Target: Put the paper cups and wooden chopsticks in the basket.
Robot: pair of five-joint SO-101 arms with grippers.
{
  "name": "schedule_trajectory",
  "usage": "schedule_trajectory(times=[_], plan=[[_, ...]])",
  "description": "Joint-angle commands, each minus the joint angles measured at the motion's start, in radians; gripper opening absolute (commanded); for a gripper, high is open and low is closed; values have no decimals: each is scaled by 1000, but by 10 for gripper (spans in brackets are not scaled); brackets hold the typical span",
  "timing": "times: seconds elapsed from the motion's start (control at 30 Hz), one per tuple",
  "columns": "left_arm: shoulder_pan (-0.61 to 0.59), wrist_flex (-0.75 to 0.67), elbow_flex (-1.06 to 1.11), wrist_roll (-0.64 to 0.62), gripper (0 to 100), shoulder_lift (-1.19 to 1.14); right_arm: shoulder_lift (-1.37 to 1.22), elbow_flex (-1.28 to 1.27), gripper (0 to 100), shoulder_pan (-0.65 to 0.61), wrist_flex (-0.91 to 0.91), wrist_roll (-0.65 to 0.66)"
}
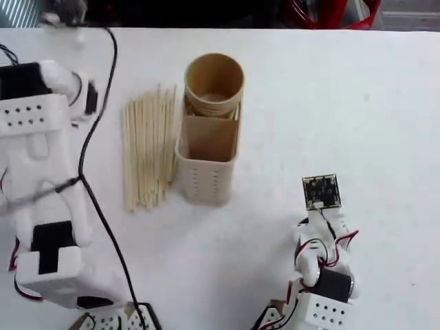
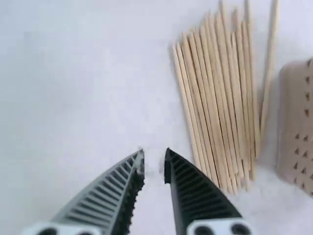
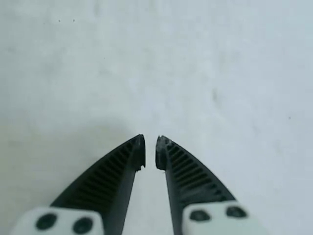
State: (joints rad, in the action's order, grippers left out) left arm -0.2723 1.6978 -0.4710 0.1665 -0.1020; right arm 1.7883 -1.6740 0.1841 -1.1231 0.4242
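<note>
The chopsticks [image 1: 148, 148] lie in a loose, roughly parallel bundle flat on the white worktop [image 1: 344, 103], just beside one long wall of the basket [image 1: 204, 180]. None of them is inside it, so that half of the task is judged not yet done. They are thin, pale wooden sticks, fanned slightly at one end, with one or two lying a little askew of the rest. That spread will probably make a clean pinch of the whole bundle awkward.

The stack of paper cups [image 1: 214, 79] sits with its mouth turned up toward the high camera. It is at the basket's far end, either inside that end or hard against it; the view does not settle which. The basket is a beige, open-topped box with rows of small holes in its walls.

The left arm [image 1: 41, 172] sits on the chopsticks' side of the basket. Its jaws hang low over bare worktop near the bundle's end, slightly parted and gripping nothing. That placement suits a reach for the sticks.

The right arm [image 1: 323, 268] is well apart from everything. Its jaws are all but closed and empty, probably parked out of the way.
</note>
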Motion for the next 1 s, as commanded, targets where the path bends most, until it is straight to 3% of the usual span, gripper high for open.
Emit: schedule_trajectory(times=[0.0,0.13,0.27,0.73,0.97], plan=[[12,-230,442,44,104,18,10,2,48,-62,-28,-5],[35,-437,677,43,105,18,10,35,37,-93,-73,-2],[71,-551,795,43,105,16,10,44,18,-91,-81,-2],[128,-690,859,-14,107,15,10,25,18,-122,-93,0],[97,-749,896,-17,187,15,10,-8,18,-99,-25,0]])
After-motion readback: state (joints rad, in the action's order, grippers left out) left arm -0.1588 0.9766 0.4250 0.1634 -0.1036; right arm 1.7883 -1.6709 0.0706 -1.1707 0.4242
